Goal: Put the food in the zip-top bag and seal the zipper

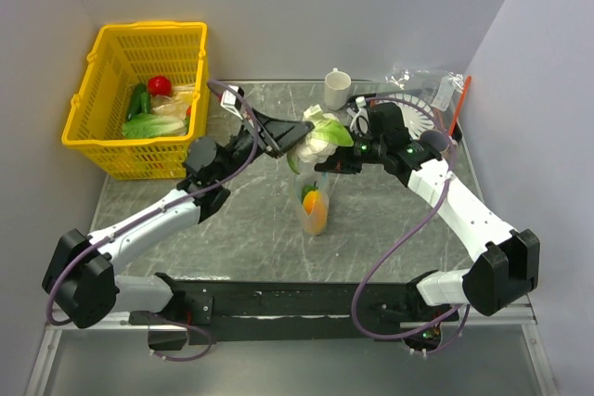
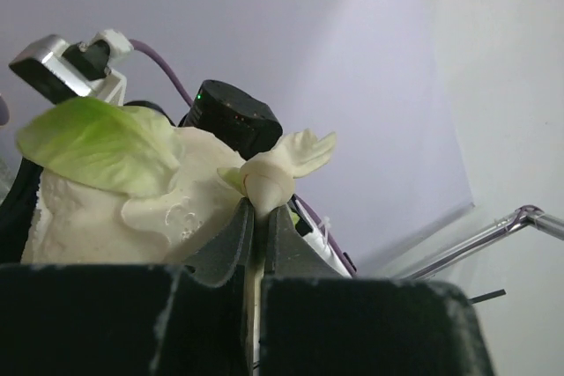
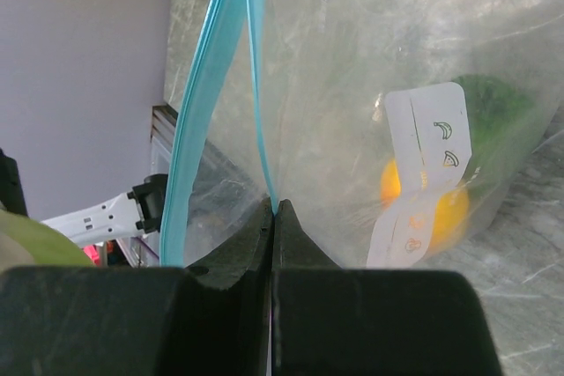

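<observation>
Right gripper [image 3: 273,210] is pinched tight on the zipper [image 3: 256,85], holding the zip-top bag [image 3: 352,68] upright (an orange thing [image 3: 445,210] and something green [image 3: 493,103] sit inside it). Right by the bag's mouth, left gripper [image 2: 258,217] is clamped on a cauliflower [image 2: 97,217] by its stem.

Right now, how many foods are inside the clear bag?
2. In the zip-top bag, an orange food sits at the bottom and a dark green food is just above it. Others may hide behind the label.
</observation>
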